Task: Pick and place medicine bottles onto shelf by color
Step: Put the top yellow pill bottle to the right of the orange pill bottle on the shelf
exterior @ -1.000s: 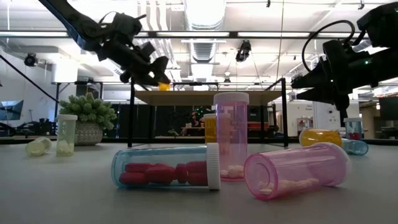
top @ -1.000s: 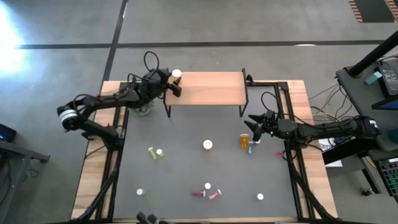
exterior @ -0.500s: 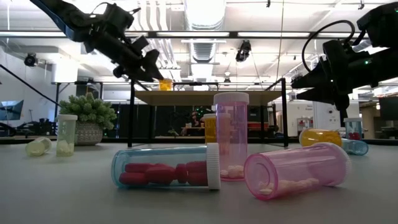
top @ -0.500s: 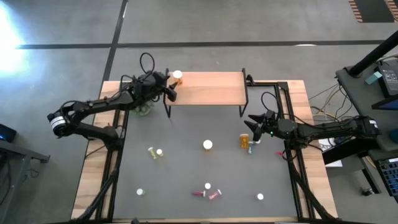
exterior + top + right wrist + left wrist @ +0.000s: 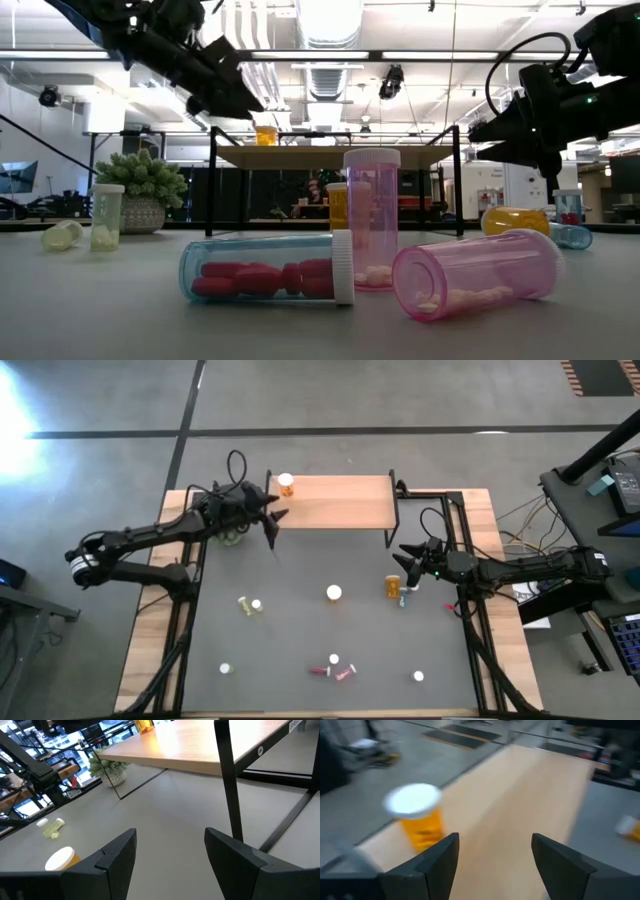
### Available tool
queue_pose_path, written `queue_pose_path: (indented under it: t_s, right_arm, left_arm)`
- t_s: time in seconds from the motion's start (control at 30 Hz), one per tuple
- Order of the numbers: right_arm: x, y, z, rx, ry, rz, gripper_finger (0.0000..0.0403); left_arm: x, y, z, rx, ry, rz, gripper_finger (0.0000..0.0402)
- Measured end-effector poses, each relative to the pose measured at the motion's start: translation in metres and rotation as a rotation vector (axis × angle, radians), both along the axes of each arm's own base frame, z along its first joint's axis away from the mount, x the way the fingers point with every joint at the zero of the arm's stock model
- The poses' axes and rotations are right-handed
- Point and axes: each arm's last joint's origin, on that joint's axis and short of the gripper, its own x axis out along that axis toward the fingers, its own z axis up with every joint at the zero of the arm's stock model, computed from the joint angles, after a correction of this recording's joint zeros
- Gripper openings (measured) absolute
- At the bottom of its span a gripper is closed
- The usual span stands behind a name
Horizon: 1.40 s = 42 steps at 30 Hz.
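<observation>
one orange bottle [image 5: 286, 483] upright on the shelf [image 5: 340, 502], at its left end, close to the edge and corner. left gripper [image 5: 274, 515] empty, fingers spread, just beside that corner and apart from the bottle. right gripper [image 5: 407, 553] also spread and empty, hanging beside the shelf's right leg, near a second orange bottle [image 5: 393, 586] on the table [image 5: 290, 640].

remaining stock loose on the table: a white-capped bottle [image 5: 334, 593] mid-table, a yellowish pair [image 5: 248, 605] to the left, a pink and a blue bottle lying flat at the near side with another pink one standing, two more caps toward the near corners. colours of those last two not readable from above, possibly pale.

risks noted:
- placed bottle close to the shelf edge; any sideways brush from the left fingers likely to tip it off.
- left arm close over the plant [image 5: 231, 536]; a low swing likely to snag it.
- right gripper tight against the shelf leg; a careless reach likely to strike the leg and jolt the shelf, toppling the bottle.
- lying bottles round and free to roll; an off-centre pinch likely to squirt them away.
- sorting by colour not yet tested, with only one bottle up.
</observation>
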Motion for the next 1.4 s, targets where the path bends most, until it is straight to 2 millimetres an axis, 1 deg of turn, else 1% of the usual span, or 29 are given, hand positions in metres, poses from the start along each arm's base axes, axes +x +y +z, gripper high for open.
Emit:
queue_pose_path:
  t_s: [0.07,0.17,0.3,0.37,0.4,0.63,0.73,0.93,1.07,1.2,1.33,1.4]
  right_arm:
    - [0.000,0.000,0.000,0.000,0.000,0.000,0.0224]
    - [0.000,0.000,0.000,0.000,0.000,0.000,0.0224]
    - [0.000,0.000,0.000,0.000,0.000,0.000,0.0224]
    - [0.000,0.000,0.000,0.000,0.000,0.000,0.0224]
    - [0.000,0.000,0.000,0.000,0.000,0.000,0.0224]
    - [0.000,0.000,0.000,0.000,0.000,0.000,0.0224]
    - [0.000,0.000,0.000,0.000,0.000,0.000,0.0224]
    - [0.000,0.000,0.000,0.000,0.000,0.000,0.0224]
    - [0.000,0.000,0.000,0.000,0.000,0.000,0.0224]
    - [0.000,0.000,0.000,0.000,0.000,0.000,0.0224]
    - [0.000,0.000,0.000,0.000,0.000,0.000,0.0224]
    - [0.000,0.000,0.000,0.000,0.000,0.000,0.0224]
  left_arm:
    - [0.002,-0.003,0.000,-0.019,-0.012,-0.069,0.0233]
    - [0.006,-0.012,-0.001,-0.076,-0.028,-0.168,0.0233]
    - [0.014,-0.031,-0.001,-0.249,-0.095,-0.205,0.0233]
    - [0.020,-0.044,-0.002,-0.311,-0.109,-0.211,0.0233]
    - [0.022,-0.051,-0.001,-0.315,-0.110,-0.212,0.0233]
    - [0.037,-0.105,0.008,-0.215,-0.111,-0.185,0.0233]
    - [0.041,-0.125,0.003,-0.229,-0.106,-0.157,0.0233]
    - [0.050,-0.155,-0.017,-0.412,-0.107,-0.092,0.0233]
    - [0.052,-0.169,-0.027,-0.540,-0.078,-0.055,0.0233]
    - [0.052,-0.175,-0.028,-0.675,-0.039,-0.027,0.0233]
    - [0.047,-0.177,-0.026,-0.870,0.075,0.037,0.0233]
    - [0.041,-0.178,-0.023,-0.935,0.161,0.087,0.0233]
